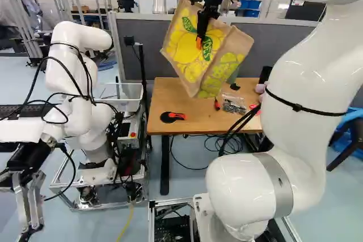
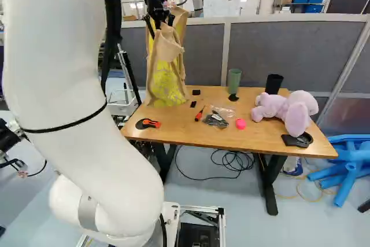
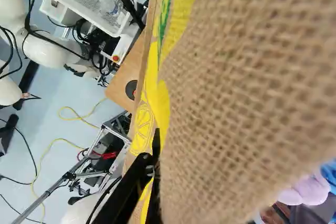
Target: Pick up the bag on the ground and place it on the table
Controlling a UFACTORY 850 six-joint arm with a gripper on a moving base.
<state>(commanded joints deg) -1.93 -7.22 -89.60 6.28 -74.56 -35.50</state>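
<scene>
Bag (image 1: 184, 55) of coarse tan weave, held clear of the ground by the gripper (image 2: 161, 26). The cloth was pinched between the two fingers near its upper part, one orange pad (image 1: 199, 43) being seen against the printed face. In the left base view the bag was hung at a tilt; in the right base view its lower end was seen against the far left part of the table (image 2: 191, 131). Whether the tabletop was touched could not be told.

The load was judged light for its bulk, the walls soft enough to be creased at the grip yet stiff enough for a boxy form to be partly kept. Little slip was to be expected from so rough a weave, and breakage was not to be feared; folding or toppling on release was thought likelier. A hold on the upper rim or a doubled fold was judged best, so that the base could be set down first. Room was to be sought away from the red-and-black tool (image 2: 151, 124) and the green cup (image 2: 234, 79).

Yellow fruit was printed on the bag's faces, with green leaves and large green lettering (image 1: 207, 49), left untranscribed.
</scene>
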